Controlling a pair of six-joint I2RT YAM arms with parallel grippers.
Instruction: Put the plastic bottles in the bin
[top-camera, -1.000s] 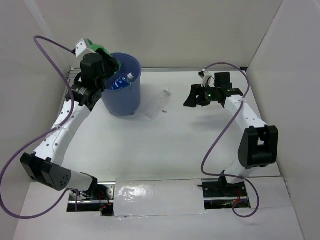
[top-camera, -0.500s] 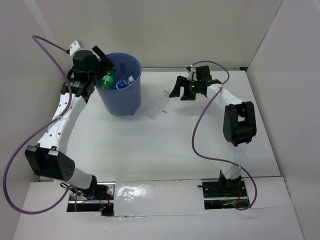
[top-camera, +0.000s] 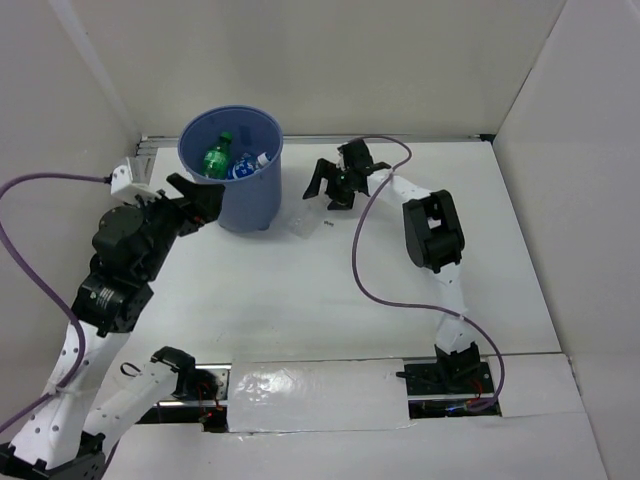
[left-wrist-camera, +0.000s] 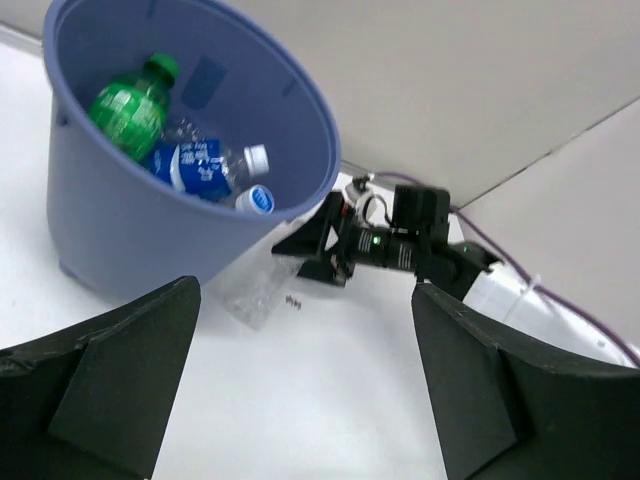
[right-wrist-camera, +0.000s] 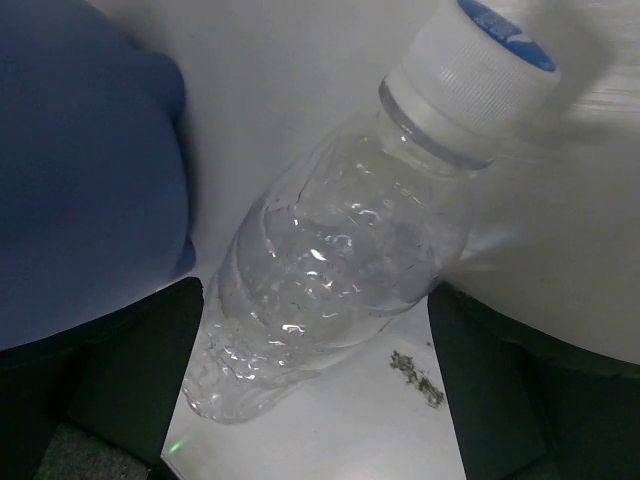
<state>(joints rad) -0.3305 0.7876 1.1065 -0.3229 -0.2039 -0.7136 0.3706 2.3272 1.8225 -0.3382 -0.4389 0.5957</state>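
We see the clear bottle (top-camera: 306, 221) lying flat on the table (top-camera: 330, 300) just right of the bin (top-camera: 250, 198), with a thin gap between them and wide white surface to its near and right. Its long axis runs diagonally, cap far-right, base near-left. The right gripper (top-camera: 328, 197) hangs over it, fingers spread astride, and the left gripper (top-camera: 197, 200) is spread, holding nothing, by the bin's near-left wall.

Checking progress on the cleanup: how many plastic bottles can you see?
4. In the bin: a green bottle, a blue-labelled bottle, and a capped bottle mostly buried. One clear bottle lies on the table beside the bin. More may be hidden.
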